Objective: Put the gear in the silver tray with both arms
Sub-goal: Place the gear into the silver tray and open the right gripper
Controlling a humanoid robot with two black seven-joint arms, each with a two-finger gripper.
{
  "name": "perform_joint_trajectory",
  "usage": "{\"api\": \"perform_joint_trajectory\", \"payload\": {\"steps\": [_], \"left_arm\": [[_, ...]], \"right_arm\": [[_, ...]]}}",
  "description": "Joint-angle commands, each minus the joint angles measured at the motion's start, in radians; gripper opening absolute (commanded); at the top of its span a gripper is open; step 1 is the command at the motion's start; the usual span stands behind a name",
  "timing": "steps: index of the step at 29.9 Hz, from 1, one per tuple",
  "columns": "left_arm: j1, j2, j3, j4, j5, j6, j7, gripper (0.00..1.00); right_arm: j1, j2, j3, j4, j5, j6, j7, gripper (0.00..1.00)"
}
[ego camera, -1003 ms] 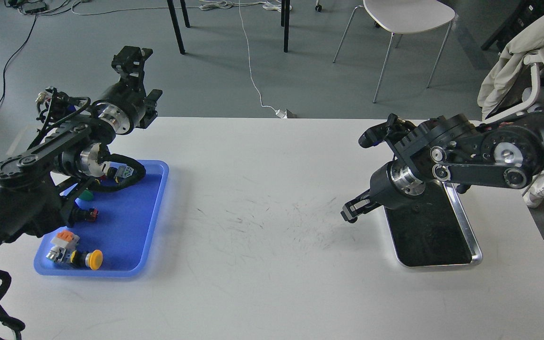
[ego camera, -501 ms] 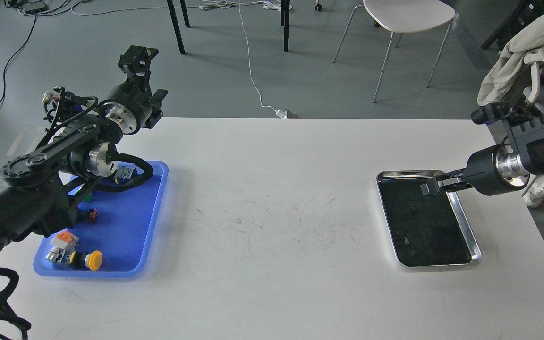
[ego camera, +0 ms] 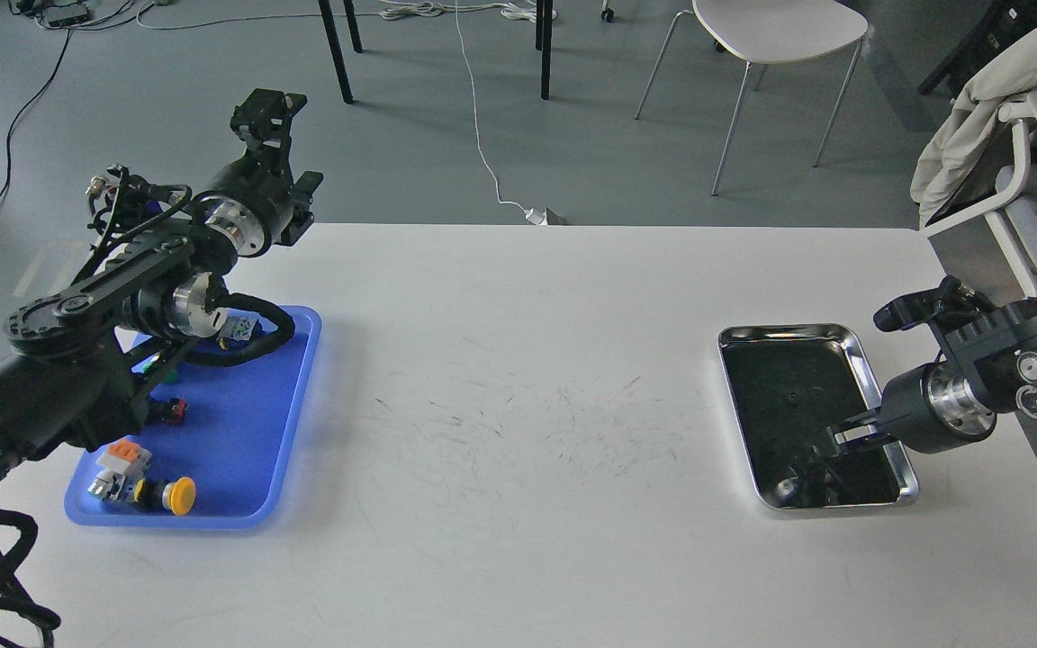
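The silver tray [ego camera: 784, 330] lies on the white table at the right, its dark bottom mirror-like. My right gripper [ego camera: 835, 440] reaches in from the right and hangs low over the tray's near right part. Its fingers look dark and small, so I cannot tell open from shut. A dim silvery shape [ego camera: 787, 490] shows in the tray's near corner; it may be a reflection. I cannot make out a gear anywhere. My left gripper [ego camera: 264, 103] is raised beyond the table's far left edge, behind the blue tray [ego camera: 289, 423]. Its fingers cannot be told apart.
The blue tray holds a yellow push button [ego camera: 180, 495], an orange-and-grey part [ego camera: 120, 461], a red-and-black part [ego camera: 173, 409] and a green part [ego camera: 157, 364]. My left arm's cables hang over its back. Chairs and table legs stand beyond the table.
My right arm swung from the tray's left side out to the right, then came down over the tray's near right part. My left gripper shifted slightly right.
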Motion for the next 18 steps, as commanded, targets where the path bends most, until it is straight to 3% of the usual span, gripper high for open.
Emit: {"api": "perform_joint_trajectory", "payload": {"steps": [1, 12, 18], "left_arm": [[0.001, -0.002, 0.0, 0.0, 0.0, 0.001, 0.0, 0.98], [0.001, 0.001, -0.002, 0.0, -0.001, 0.0, 0.0, 0.98], [-0.001, 0.001, -0.002, 0.0, -0.001, 0.0, 0.0, 0.98]], "right_arm": [[-0.013, 0.005, 0.001, -0.016, 0.0, 0.0, -0.002, 0.1], [-0.016, 0.042, 0.012, -0.056, 0.003, 0.0, -0.002, 0.18], [-0.039, 0.047, 0.05, -0.064, 0.004, 0.0, -0.002, 0.27]]}}
